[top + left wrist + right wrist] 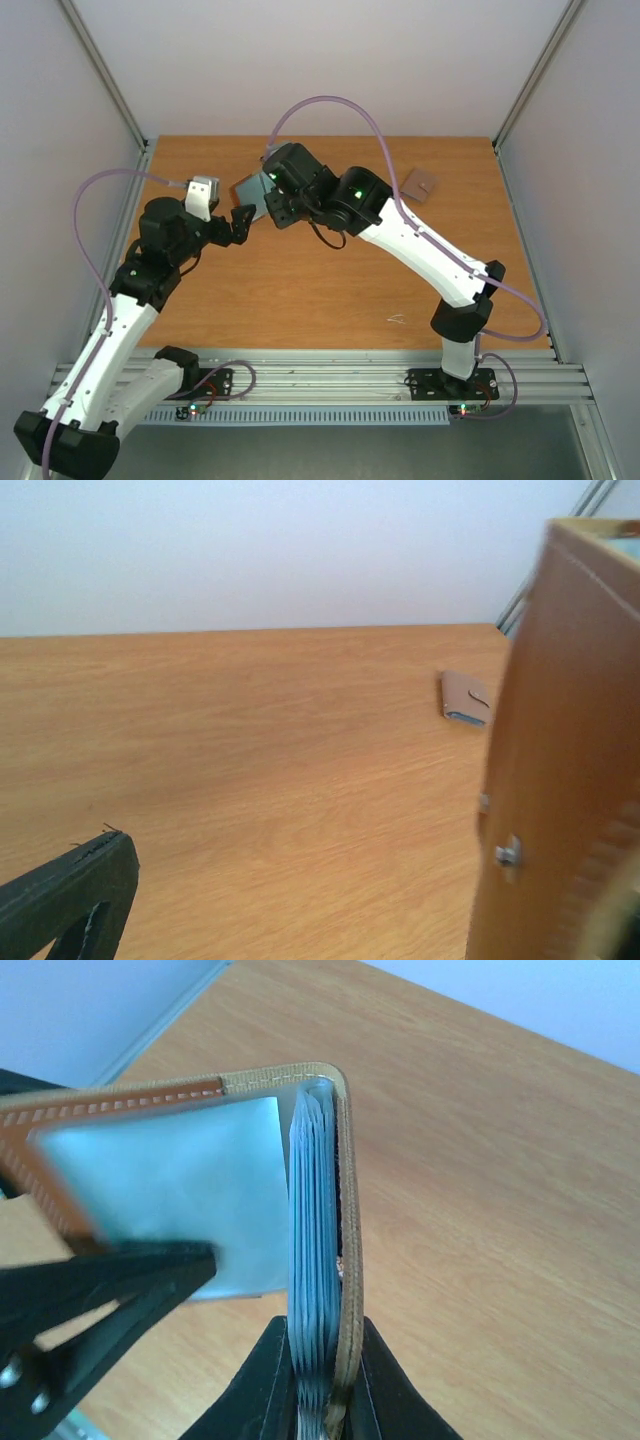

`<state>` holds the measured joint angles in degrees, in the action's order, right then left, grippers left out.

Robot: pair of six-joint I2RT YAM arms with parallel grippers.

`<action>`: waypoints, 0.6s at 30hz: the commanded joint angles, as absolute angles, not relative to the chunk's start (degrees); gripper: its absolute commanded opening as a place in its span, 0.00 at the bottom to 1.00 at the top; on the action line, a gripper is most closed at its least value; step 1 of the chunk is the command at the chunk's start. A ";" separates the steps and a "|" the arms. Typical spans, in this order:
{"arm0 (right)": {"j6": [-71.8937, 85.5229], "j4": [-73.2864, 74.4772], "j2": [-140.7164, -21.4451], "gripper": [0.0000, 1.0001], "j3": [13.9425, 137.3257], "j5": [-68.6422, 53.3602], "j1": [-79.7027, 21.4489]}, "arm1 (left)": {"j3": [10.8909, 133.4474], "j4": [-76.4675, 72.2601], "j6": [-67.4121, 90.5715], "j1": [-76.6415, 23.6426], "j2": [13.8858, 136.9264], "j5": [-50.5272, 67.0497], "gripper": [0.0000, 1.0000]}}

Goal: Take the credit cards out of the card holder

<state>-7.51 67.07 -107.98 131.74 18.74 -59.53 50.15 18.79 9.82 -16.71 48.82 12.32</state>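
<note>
My right gripper (322, 1365) is shut on the card holder (345, 1210) and holds it edge-up above the table. The holder is open. Its brown cover (560, 760) and pale-lined flap (170, 1190) swing out to the left, and a packed stack of pale blue sleeves (312, 1230) sits inside. No single credit card can be told apart in the stack. My left gripper (240, 222) is open, with one finger (70, 895) low on the left and its fingers (100, 1280) right beside the open flap. A reddish-brown wallet (420, 184) lies flat on the table (300, 290) at the back right, also seen as a small brown wallet (465, 698) from the left wrist.
White walls and metal posts (110, 90) enclose the wooden table on three sides. A small pale scratch mark (396, 320) shows near the front edge. Both arms meet over the table's back left-centre.
</note>
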 commanded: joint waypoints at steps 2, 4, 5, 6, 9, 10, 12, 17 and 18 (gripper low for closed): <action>-11.49 66.80 -102.88 0.01 131.29 8.28 -56.87 | 50.91 20.67 10.14 -14.22 47.51 15.88 0.99; -12.96 66.84 -102.28 0.01 130.98 4.57 -55.89 | 50.80 19.67 10.58 -13.19 47.23 19.68 0.99; -13.66 66.88 -101.92 0.01 130.71 3.00 -55.37 | 50.87 19.23 11.03 -12.73 47.12 21.71 0.99; -14.37 66.66 -101.06 0.01 130.22 0.91 -54.66 | 50.89 18.76 11.28 -12.29 46.89 23.96 0.99; -16.06 64.89 -97.93 0.01 126.36 -7.69 -51.18 | 50.33 16.00 12.26 -11.16 45.31 31.91 0.96; -16.50 64.00 -96.77 0.01 124.68 -10.46 -50.01 | 49.69 14.45 12.78 -10.98 44.55 34.56 0.96; -17.59 61.87 -94.42 0.01 120.72 -15.84 -48.35 | 48.36 10.77 14.76 -10.82 43.10 39.16 0.93; -21.95 61.33 -92.62 0.01 118.46 -24.79 -47.72 | 47.18 3.99 21.60 -10.80 43.86 46.12 0.67; -22.60 61.61 -92.57 0.01 118.47 -26.12 -47.72 | 47.43 3.78 22.34 -10.81 44.30 46.10 0.58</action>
